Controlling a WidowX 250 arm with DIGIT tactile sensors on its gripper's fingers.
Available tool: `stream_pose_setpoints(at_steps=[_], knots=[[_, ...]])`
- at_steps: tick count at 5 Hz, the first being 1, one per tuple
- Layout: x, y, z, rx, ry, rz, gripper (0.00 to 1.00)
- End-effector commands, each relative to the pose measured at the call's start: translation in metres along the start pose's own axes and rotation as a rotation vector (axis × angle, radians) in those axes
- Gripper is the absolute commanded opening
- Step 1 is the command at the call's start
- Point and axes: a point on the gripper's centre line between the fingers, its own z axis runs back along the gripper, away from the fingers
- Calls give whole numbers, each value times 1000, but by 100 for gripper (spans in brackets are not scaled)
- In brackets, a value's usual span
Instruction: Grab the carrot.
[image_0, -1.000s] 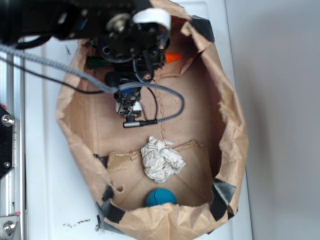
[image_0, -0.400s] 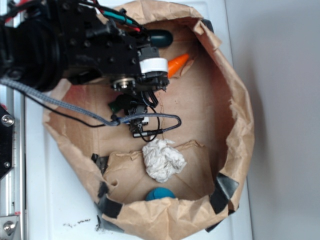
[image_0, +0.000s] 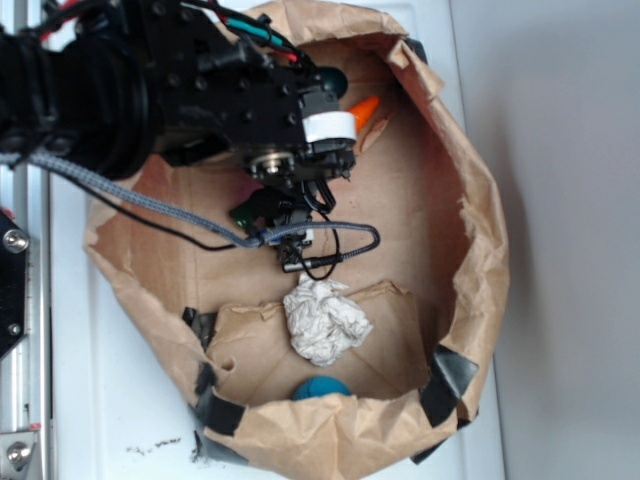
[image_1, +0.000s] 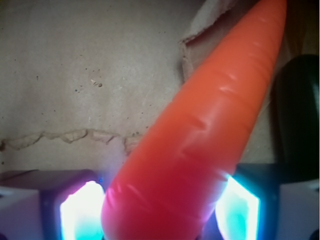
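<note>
In the wrist view the glossy orange carrot (image_1: 200, 145) fills the middle, its thick end between my two lit fingers and its tip pointing up and to the right. My gripper (image_1: 160, 212) is shut on it, with both pads against its sides. From the exterior view only the carrot's pointed tip (image_0: 365, 107) shows, sticking out to the right of the black wrist. The arm hides the rest of the carrot and the fingers there.
All this is inside a brown paper bag (image_0: 480, 250) lying open on a white surface. A dark green toy (image_0: 328, 80) lies at the back next to the carrot. Crumpled white paper (image_0: 325, 320) and a blue ball (image_0: 320, 387) lie at the front.
The arm has shifted slightly right. The bag's shape has changed. Less of the carrot shows past the wrist than 0.4 s ago.
</note>
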Motion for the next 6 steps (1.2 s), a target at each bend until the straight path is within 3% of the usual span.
stream_pose_setpoints(at_steps=[1,3,4,6], knots=[[15,4,38,-42,-59,8,0],[13,6,114,-170,-59,49,0],[14,0,139,-163,-52,81,0],[7,-20,168,-138,-135,61,0]])
